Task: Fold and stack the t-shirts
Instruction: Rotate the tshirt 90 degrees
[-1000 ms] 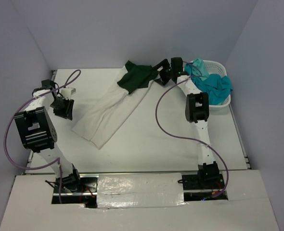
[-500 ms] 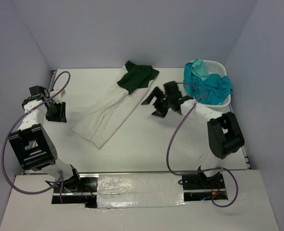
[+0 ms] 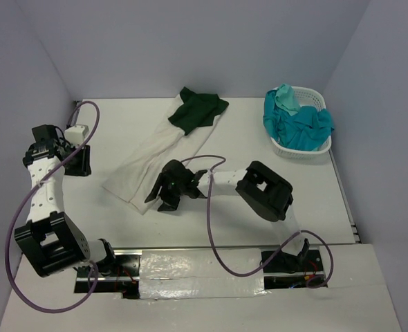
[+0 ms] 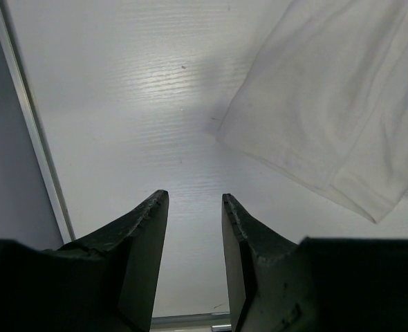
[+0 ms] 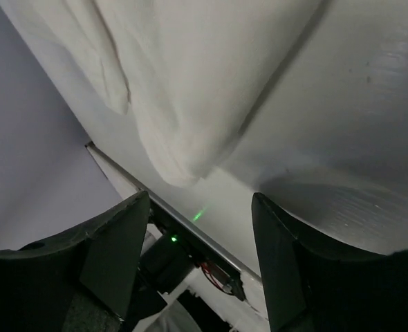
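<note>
White tee lies in a long strip on the tabletop, with the green tee at its far end and teal tees in the basket.
Change: right fingers, spread and empty, have swung from the green tee to the white tee's near end, so the next fold likely starts there. The left fingers, part-spread and empty, hang beside it. No print or label is readable.
</note>
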Controlling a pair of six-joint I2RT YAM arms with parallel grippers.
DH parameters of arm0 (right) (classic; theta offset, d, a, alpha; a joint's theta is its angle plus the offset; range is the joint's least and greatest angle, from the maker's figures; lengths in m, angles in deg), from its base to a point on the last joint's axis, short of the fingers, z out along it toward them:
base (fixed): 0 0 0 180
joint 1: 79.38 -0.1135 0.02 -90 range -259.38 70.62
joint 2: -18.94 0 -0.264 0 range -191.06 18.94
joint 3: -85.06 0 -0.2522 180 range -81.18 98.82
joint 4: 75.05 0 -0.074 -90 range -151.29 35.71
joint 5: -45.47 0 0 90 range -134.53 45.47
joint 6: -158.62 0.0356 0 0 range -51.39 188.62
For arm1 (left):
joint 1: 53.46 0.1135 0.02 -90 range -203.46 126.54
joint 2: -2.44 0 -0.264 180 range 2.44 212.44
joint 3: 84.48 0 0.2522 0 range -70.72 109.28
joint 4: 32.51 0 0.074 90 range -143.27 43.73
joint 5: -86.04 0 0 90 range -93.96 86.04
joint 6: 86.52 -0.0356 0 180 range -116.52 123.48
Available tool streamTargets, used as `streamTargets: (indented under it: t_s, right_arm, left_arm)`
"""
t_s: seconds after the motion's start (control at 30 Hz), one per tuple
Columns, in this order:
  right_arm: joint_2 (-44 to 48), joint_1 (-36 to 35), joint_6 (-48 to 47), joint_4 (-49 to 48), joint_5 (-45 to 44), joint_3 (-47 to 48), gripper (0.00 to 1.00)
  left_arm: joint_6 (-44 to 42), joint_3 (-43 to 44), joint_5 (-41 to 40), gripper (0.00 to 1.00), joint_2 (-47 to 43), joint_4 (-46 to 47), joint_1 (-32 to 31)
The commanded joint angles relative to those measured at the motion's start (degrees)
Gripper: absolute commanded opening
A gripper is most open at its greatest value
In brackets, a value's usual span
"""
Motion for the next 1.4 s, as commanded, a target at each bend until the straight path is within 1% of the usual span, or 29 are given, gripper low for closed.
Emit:
streamTargets:
  t_s: [0.0, 0.1, 0.2, 0.3, 0.33, 0.4, 0.43, 0.47, 0.53, 0.63, 0.67, 0.7, 0.77, 0.8, 0.83, 0.9, 0.93, 1.0, 1.03, 1.07, 1.1, 1.13, 1.2, 1.23, 1.27, 1.3, 1.33, 1.37]
  right_arm:
    - [-3.70, -0.64, 7.83, -0.16, -4.54, 1.53, 0.69]
    - [-7.75, -0.64, 9.69, 2.47, -3.67, 5.23, 0.69]
    - [-9.42, -0.81, 12.94, 0.72, -3.93, 5.32, 0.65]
    - [-13.20, -0.90, 14.79, 0.89, -1.57, 9.35, 0.56]
    - [-14.08, -0.99, 15.23, 0.98, -0.95, 9.89, 0.43]
    - [-14.18, -0.90, 16.98, -0.07, 0.11, 7.36, 0.26]
    - [-12.43, -0.90, 18.64, -3.03, -0.06, 2.90, 0.05]
    - [-11.37, -0.90, 19.09, -4.37, -0.41, 0.77, 0.00]
    - [-9.09, -0.03, 18.66, -6.05, -0.42, -4.14, 0.00]
    - [-4.61, 1.03, 15.15, -8.42, 0.20, -8.99, 0.00]
    - [-3.03, 1.73, 12.27, -9.47, 0.29, -13.18, 0.00]
    - [-1.53, 2.17, 10.33, -10.78, 1.25, -15.23, 0.00]
    - [3.21, 3.13, 5.94, -10.88, 2.92, -20.41, 0.00]
    - [4.62, 3.31, 1.74, -11.15, 5.10, -22.26, 0.00]
    - [7.59, 3.58, -0.22, -11.76, 6.43, -26.45, 0.00]
    - [12.43, 4.02, -4.78, -13.25, 9.59, -31.30, 0.00]
    - [13.85, 4.37, -6.03, -14.13, 11.00, -36.29, 0.00]
    - [18.14, 5.07, -8.22, -16.76, 13.63, -41.41, 0.00]
    - [19.13, 5.42, -8.85, -17.91, 14.69, -46.14, 0.00]
    - [20.27, 5.77, -9.29, -19.92, 15.31, -48.36, 0.00]
    - [22.02, 6.47, -9.90, -20.72, 15.93, -50.29, 0.00]
    - [22.65, 6.74, -11.39, -21.34, 17.15, -53.36, 0.00]
    - [24.49, 7.79, -12.54, -23.18, 18.39, -55.58, 0.00]
    - [25.20, 9.10, -13.07, -24.41, 19.87, -57.85, 0.00]
    - [25.90, 9.81, -13.59, -24.94, 20.32, -58.48, 0.00]
    - [27.12, 10.34, -14.56, -23.21, 20.41, -58.40, 0.06]
    - [27.83, 11.04, -18.31, -21.02, 20.50, -57.62, 0.18]
    - [28.71, 11.31, -20.61, -13.77, 19.11, -56.48, 0.38]
  left_arm:
    - [-1.67, 2.59, 4.44, 0.49, -1.62, -1.46, 0.36]
    - [-2.99, 3.99, 3.75, 0.50, -0.65, -1.36, 0.37]
    - [-4.75, 6.45, 4.19, 0.49, 0.93, -2.77, 0.37]
    - [-5.37, 6.20, 4.45, 0.50, 1.46, -1.98, 0.54]
    - [-5.29, 6.20, 4.54, 0.50, 1.63, -1.89, 0.54]
    - [-5.20, 6.37, 4.63, 0.49, 2.25, -2.07, 0.54]
    - [-5.20, 6.37, 5.33, 0.49, 2.25, -1.98, 0.63]
    - [-5.20, 6.28, 5.77, 0.49, 2.25, -1.89, 0.63]
    - [-5.55, 5.67, 8.83, 0.47, 1.99, -1.11, 0.63]
    - [-6.07, 4.88, 13.84, 0.45, 1.46, 0.83, 0.37]
    - [-6.77, 4.96, 17.51, 0.45, 1.37, 1.44, 0.19]
    - [-7.04, 5.49, 18.85, 0.44, 1.37, 1.97, -0.42]
    - [-8.70, 6.37, 20.27, 0.44, 1.46, 3.37, -4.36]
    - [-9.58, 7.33, 20.10, 0.43, 1.46, 3.73, -6.64]
    - [-10.90, 7.69, 20.19, 0.43, 1.20, 3.82, -12.06]
    - [-16.95, 6.99, 21.50, 0.43, 0.41, 3.82, -18.06]
    - [-19.50, 6.12, 22.29, 0.43, -1.07, 4.08, -22.96]
    - [-32.12, 3.05, 24.83, 0.43, -3.80, 1.99, -27.73]
    - [-38.01, 1.99, 24.84, 0.43, -4.77, 0.06, -32.11]
    - [-47.73, 0.06, 24.24, 0.42, -5.56, -3.61, -34.33]
    - [-51.91, -1.00, 22.14, 0.42, -6.27, -5.65, -36.61]
    - [-60.13, -2.06, 21.42, 0.42, -7.06, -8.02, -40.47]
    - [-67.56, -6.01, 20.54, 0.45, -7.59, -14.53, -43.74]
    - [-75.08, -7.76, 20.19, 0.46, -8.20, -16.03, -46.80]
    - [-76.90, -11.69, 19.49, 0.48, -8.82, -16.13, -48.14]
    - [-77.61, -13.47, 18.26, 0.50, -10.22, -14.57, -50.50]
    - [-79.97, -15.15, 17.90, 0.50, -10.84, -14.38, -51.13]
    - [-82.78, -17.95, 17.73, 0.52, -11.37, -15.16, -51.49]
